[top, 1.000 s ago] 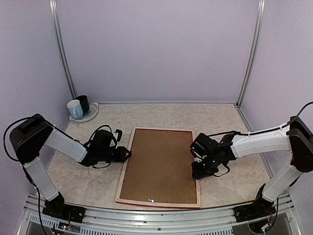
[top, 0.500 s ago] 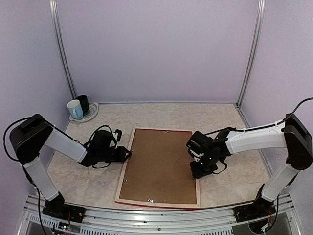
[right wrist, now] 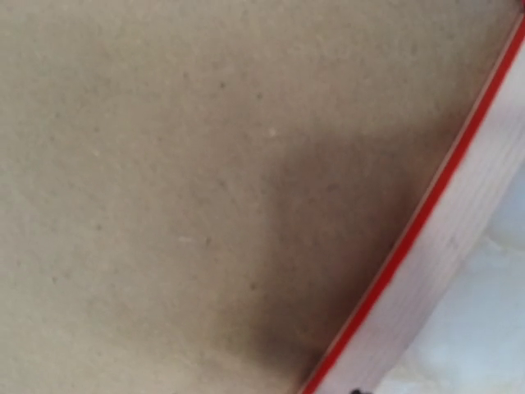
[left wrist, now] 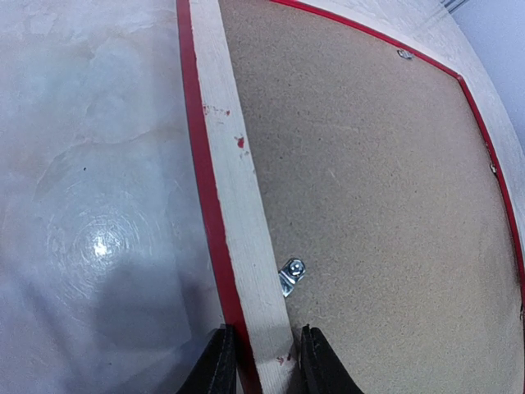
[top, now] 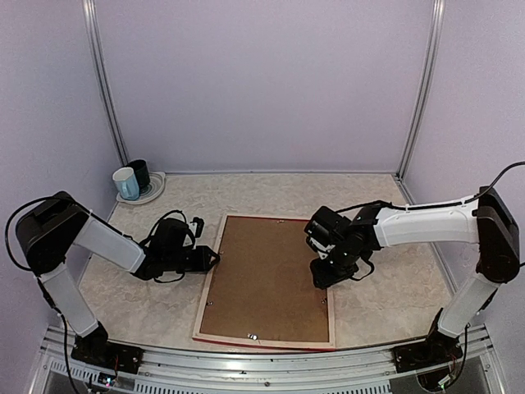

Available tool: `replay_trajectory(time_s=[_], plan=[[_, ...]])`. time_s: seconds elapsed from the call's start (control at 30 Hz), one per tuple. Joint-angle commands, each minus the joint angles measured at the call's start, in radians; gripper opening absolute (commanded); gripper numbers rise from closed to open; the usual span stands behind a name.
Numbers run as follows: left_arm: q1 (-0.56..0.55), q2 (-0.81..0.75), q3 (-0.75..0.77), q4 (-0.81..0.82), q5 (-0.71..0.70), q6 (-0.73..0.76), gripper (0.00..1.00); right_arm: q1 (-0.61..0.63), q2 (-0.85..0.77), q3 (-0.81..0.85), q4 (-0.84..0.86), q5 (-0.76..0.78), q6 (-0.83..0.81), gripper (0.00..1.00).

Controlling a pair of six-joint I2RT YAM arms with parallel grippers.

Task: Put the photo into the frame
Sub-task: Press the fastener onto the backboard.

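Frame lying face-down, left pincer gripping its edge

The frame (top: 207, 295) is lying flat mid-bench (top: 361, 197), brown backing board (top: 267, 279) facing up, its near edge running close to the bench's front rim. The left pincer (left wrist: 262, 361) is clamping the pale left rail. The right pincer (top: 321, 281) is hanging over the board just inside the right rail, jaws unreadable. Bench room is showing left, right and behind. One frame, one board, one plate (top: 152, 195) carrying two mugs: pale mug (top: 125, 183), dark mug (top: 139, 174).

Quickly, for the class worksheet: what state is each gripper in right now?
Left gripper: closed on the left rail of the frame.
Right gripper: over the backing board; open or shut cannot be told.
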State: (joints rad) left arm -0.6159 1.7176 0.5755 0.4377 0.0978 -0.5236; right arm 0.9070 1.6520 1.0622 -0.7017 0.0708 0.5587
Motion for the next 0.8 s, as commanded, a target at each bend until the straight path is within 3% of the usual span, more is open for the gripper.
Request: replay_trajectory(time_s=[0.0, 0.3, 0.4, 0.77], plan=[[0.007, 0.031, -0.061, -0.209, 0.003, 0.002, 0.26, 0.000, 0.032, -0.010, 0.010, 0.006, 0.024, 0.45], [0.007, 0.038, -0.060, -0.212, -0.002, -0.001, 0.25, 0.000, 0.039, -0.101, 0.020, 0.009, 0.060, 0.45], [0.007, 0.044, -0.058, -0.212, -0.003, -0.003, 0.16, 0.001, 0.027, -0.123, 0.021, -0.002, 0.064, 0.43], [0.007, 0.049, -0.057, -0.213, -0.013, -0.006, 0.16, 0.003, -0.062, -0.150, -0.003, -0.008, 0.074, 0.41]])
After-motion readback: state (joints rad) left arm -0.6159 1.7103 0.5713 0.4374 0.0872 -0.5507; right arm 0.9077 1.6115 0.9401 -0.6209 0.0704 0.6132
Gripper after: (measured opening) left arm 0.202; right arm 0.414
